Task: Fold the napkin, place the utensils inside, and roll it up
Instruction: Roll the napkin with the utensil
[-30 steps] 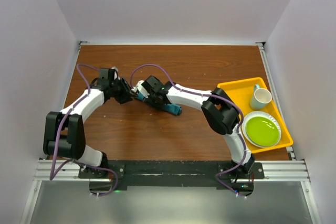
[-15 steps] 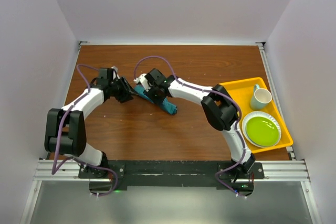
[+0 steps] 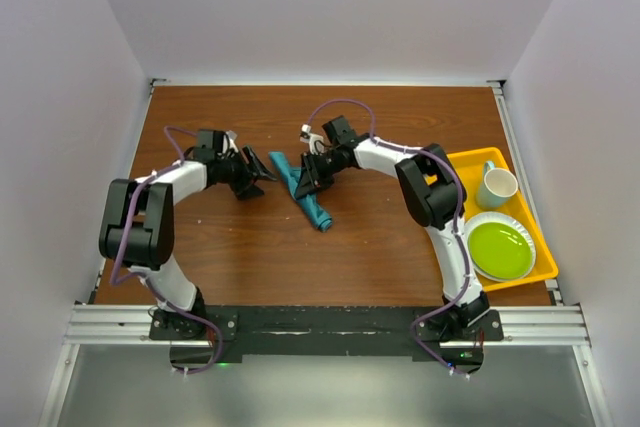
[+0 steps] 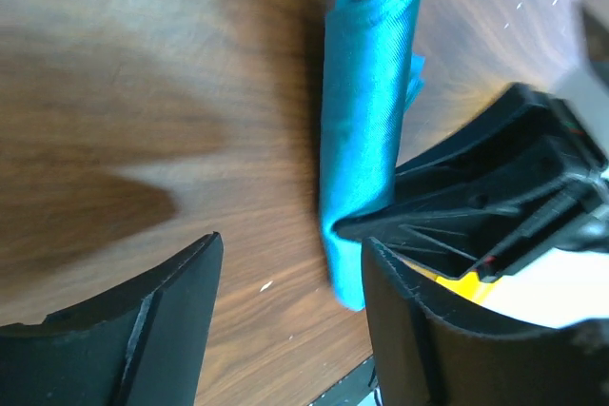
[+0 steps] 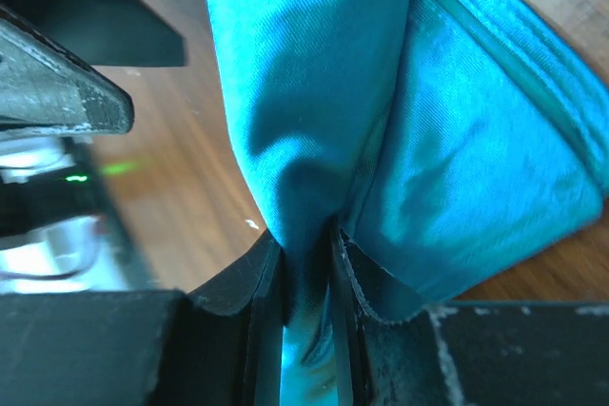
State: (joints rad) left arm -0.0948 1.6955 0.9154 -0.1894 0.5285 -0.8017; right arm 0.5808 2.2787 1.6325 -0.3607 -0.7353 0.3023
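Rolled napkin (image 3: 312,209), centre of table (image 3: 400,132): one fold pinched by the nearly closed right gripper (image 3: 302,183), left gripper (image 3: 258,175) wide and empty at its 9 o'clock; risk: pulling that single fold could unwind the roll.

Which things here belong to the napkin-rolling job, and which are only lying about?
In the job: rolled napkin, pinched by the right gripper; left gripper, open beside it; no spoon visible.
Lying about: yellow tray, with cup and green plate on it.
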